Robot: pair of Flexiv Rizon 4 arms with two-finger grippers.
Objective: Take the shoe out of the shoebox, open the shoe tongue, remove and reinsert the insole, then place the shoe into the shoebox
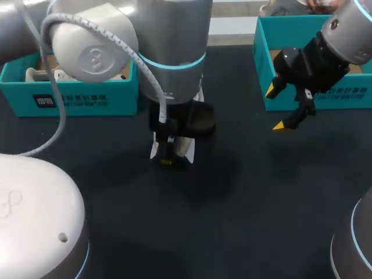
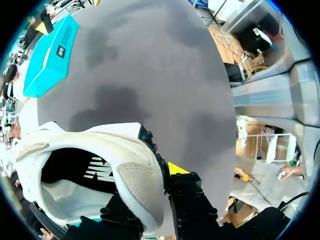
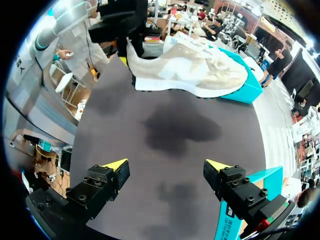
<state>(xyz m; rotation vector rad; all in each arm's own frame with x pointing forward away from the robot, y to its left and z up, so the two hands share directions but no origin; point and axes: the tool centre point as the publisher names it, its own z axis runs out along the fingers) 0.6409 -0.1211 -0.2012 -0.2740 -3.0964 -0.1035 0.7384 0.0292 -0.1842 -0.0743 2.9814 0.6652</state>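
Observation:
A beige-and-white sneaker (image 3: 192, 67) hangs level above the dark table, casting a shadow beneath it. My left gripper (image 2: 152, 200) is shut on its heel wall, one finger inside the shoe opening and one outside. The dark insole shows inside the shoe (image 2: 85, 172). In the head view my left arm covers most of the sneaker (image 1: 189, 151); only white edges show below the left gripper (image 1: 167, 145). My right gripper (image 1: 280, 108) hovers open and empty by the right teal shoebox (image 1: 314, 96). From the right wrist view, the right gripper (image 3: 167, 167) faces the sneaker's side across bare table.
A second teal box (image 1: 70, 96) with pale contents stands at the back left. It also shows beyond the sneaker as the teal box (image 3: 250, 87), and the right shoebox shows ahead of the left gripper as the teal box (image 2: 50, 55). Dark table (image 1: 244, 221) lies between the arms.

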